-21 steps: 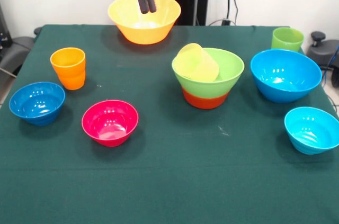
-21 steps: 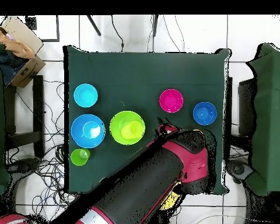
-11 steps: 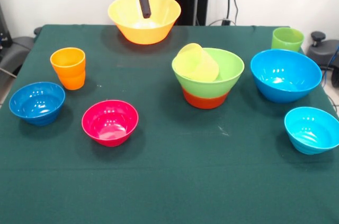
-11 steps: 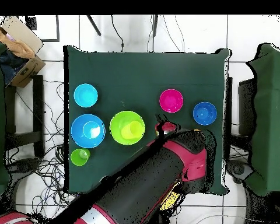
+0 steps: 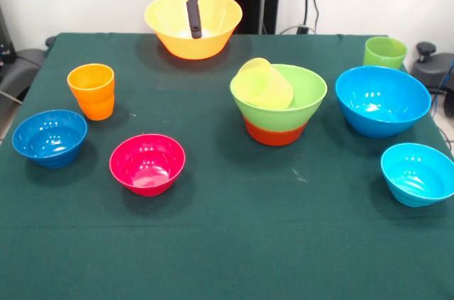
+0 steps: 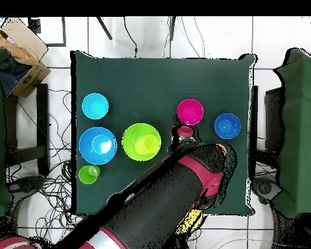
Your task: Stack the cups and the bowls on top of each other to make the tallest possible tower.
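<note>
- Over the yellow bowl (image 5: 193, 23) at the surface's (image 5: 227, 243) far edge, my gripper (image 5: 192, 20) hangs tilted; its fingers look pressed together.
- My arm (image 6: 151, 207) hides that bowl from overhead.
- Risk: a thin rim pinch may slip.
- The tower (image 5: 278, 101) stands mid-surface; its tilted cup (image 5: 264, 84) would make any bowl added sit crooked.
</note>
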Motion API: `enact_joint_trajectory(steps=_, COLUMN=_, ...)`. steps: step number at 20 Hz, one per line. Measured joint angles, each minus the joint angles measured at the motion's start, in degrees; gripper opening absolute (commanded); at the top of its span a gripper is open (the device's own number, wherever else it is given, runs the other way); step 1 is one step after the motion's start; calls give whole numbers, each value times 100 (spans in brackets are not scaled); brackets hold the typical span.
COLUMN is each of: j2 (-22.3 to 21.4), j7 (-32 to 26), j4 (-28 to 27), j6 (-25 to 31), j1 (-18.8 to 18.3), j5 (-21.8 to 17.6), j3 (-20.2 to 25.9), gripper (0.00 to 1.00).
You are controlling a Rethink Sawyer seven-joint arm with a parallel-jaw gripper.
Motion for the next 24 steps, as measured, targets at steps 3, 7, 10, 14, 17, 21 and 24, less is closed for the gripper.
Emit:
enact_joint_trajectory(steps=3, j2=87, j7=-1030, j4=10, j6=-1, j1=11, j5=754, j3=-107, gripper=100)
enact_joint_trajectory(steps=7, j2=265, j7=-2123, j4=7, j6=0, j1=93, j5=1109, j3=-267, gripper=100)
enact_joint_trajectory(steps=10, j2=374, j7=-2282, j4=-14, j6=15, j1=257, j5=627, j3=-329, gripper=100)
enact_joint_trajectory(steps=14, j2=241, j7=-812, j4=-31, j6=-345, j1=520, j5=-1017, j3=-256, gripper=100)
enact_joint_trajectory(steps=17, j2=56, j7=472, j4=-30, j6=-779, j1=548, j5=-1546, j3=-212, gripper=100)
enact_joint_trajectory(steps=21, j2=-300, j7=3081, j4=-54, j6=-1691, j1=538, j5=-1946, j3=-181, gripper=100)
enact_joint_trajectory(steps=24, j2=-494, j7=4557, j4=-94, j6=-2184, j1=540, j5=-1979, j3=-177, gripper=100)
